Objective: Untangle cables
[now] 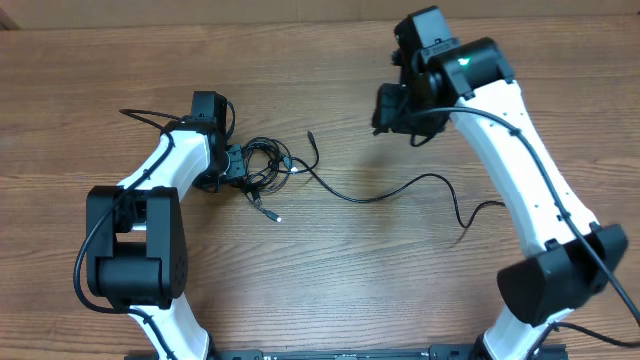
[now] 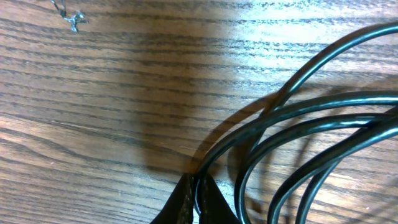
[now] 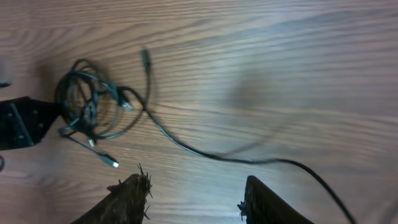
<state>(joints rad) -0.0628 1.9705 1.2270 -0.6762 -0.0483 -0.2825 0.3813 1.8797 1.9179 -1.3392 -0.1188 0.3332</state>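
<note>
The cables are thin black cords. A small tangled bundle (image 1: 262, 165) lies left of the table's middle, with one long cord (image 1: 400, 188) trailing right and a plug end (image 1: 277, 217) in front. My left gripper (image 1: 236, 165) is shut on a strand of the bundle; the left wrist view shows the fingertips (image 2: 198, 194) pinching one cord among several loops (image 2: 311, 124). My right gripper (image 1: 395, 110) is open and empty, raised above the table at the back right. The right wrist view shows its fingers (image 3: 194, 190) apart, the bundle (image 3: 90, 106) far left and the long cord (image 3: 236, 158) crossing.
The wooden table (image 1: 330, 290) carries nothing else. Both arm bases stand at the front edge, the left one (image 1: 130, 250) and the right one (image 1: 555, 275). A thicker black arm wire (image 1: 140, 115) loops off the left arm.
</note>
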